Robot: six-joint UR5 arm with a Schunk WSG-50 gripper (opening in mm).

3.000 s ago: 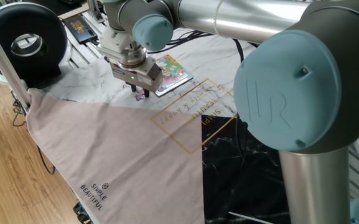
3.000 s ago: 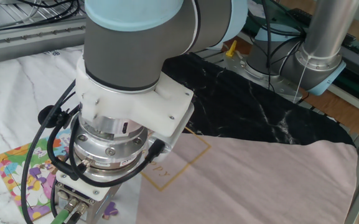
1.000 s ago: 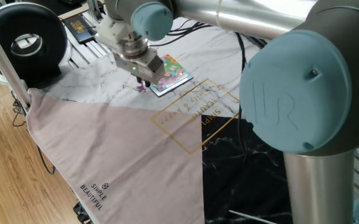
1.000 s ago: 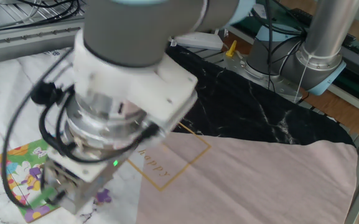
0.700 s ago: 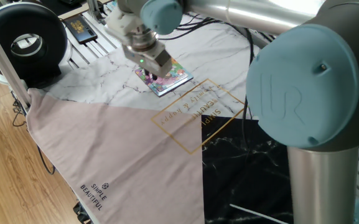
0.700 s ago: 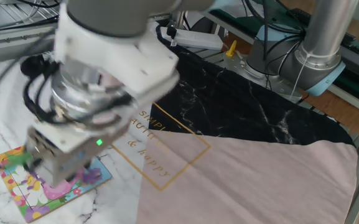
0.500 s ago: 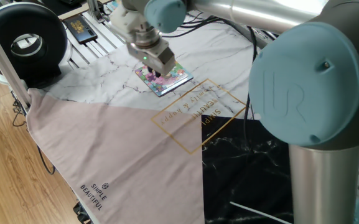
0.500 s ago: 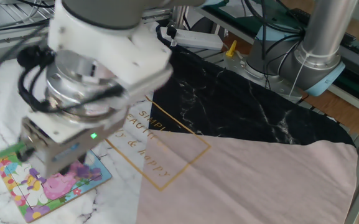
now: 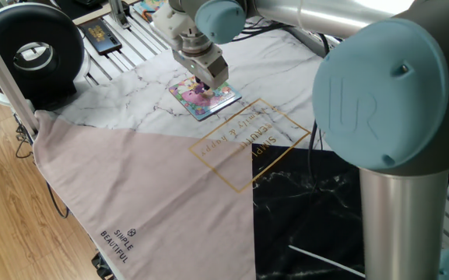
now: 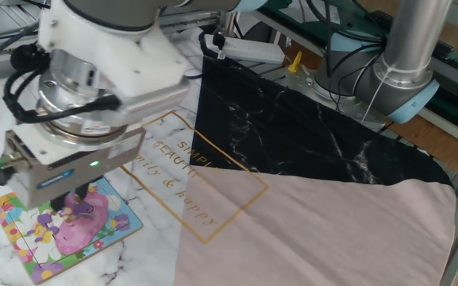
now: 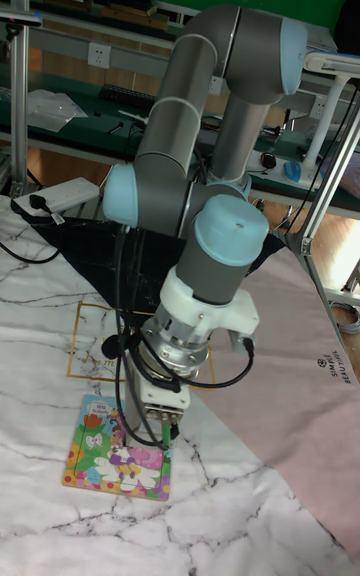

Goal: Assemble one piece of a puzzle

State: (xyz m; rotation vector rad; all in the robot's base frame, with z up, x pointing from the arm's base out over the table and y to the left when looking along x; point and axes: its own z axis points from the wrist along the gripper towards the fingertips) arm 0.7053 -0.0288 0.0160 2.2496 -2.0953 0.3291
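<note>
- The gripper (image 10: 71, 205) has swung from the bare marble cloth beside the puzzle (image 10: 22, 238) to a spot right over its pink middle. A moment ago it stood off the board's edge, near the pink cloth.
- The piece (image 10: 80, 208) has gone with it: a small violet bit shows between the fingertips, just above or touching the picture. In one fixed view it is only a purple speck under the gripper (image 9: 202, 89), on the puzzle (image 9: 222, 99).
- The jaws stand narrow, pinching the piece. I cannot tell whether it is already down in its gap.
- The puzzle lies where it did, on the marble cloth (image 9: 142, 85) toward the far edge of the table, next to the gold square print (image 9: 243, 140). In the tall fixed view the gripper (image 11: 160, 427) hangs over the puzzle (image 11: 88, 464), toward its upper right part.
- My reading: the carry is over, and the seating is the step in hand. The piece's knobs must line up with the hole before the jaws let go, or it may sit skewed on top.
</note>
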